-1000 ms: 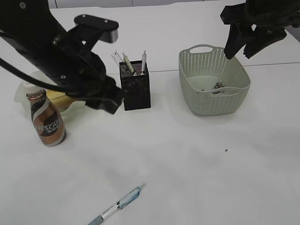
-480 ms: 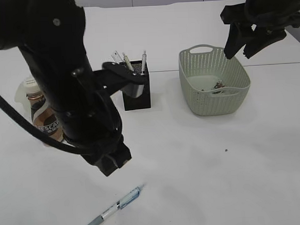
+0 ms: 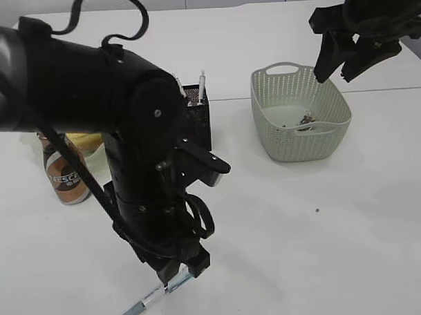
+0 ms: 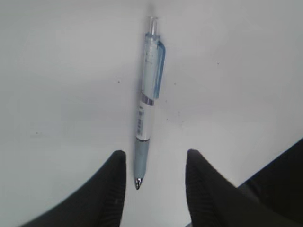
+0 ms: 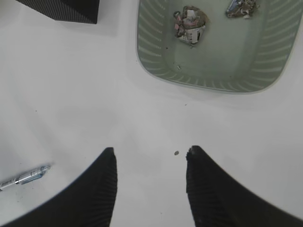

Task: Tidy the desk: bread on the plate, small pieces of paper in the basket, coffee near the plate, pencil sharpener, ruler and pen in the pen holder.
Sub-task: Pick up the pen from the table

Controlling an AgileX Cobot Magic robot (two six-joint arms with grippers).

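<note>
Nearest, low in the exterior frame, the blue pen (image 3: pixel 154 295) is lying flat on the white desk (image 3: pixel 324 250), the last loose item I can spot, so the left arm is going for it. The left gripper (image 4: pixel 154 182) is hanging right over the pen's tip end; in the left wrist view the jaws are spread, one finger (image 4: pixel 111 189) on each side of the grip section, not touching it. The pen (image 4: pixel 147 99) is running straight up the frame away from the fingers, so the jaws are straddling it across its width, which looks right for a pinch. The left arm is folding steeply down, its dark bulk filling centre-left of the exterior view, wrist pointing almost straight at the desk.

Further back at left, the Nescafe coffee bottle (image 3: pixel 64 176) is standing upright, with the bread (image 3: pixel 85 142) just behind it; the plate is mostly hidden by the arm. Centre, the black mesh pen holder (image 3: pixel 199 116) is holding some items, half hidden behind the arm. It is the pen's likely destination.

Right of that, the green basket (image 3: pixel 334 122) is holding crumpled paper scraps (image 5: pixel 190 23). The right gripper (image 5: pixel 151 189) is hovering high at upper right of the exterior frame, parked clear, jaws apart and empty.
</note>
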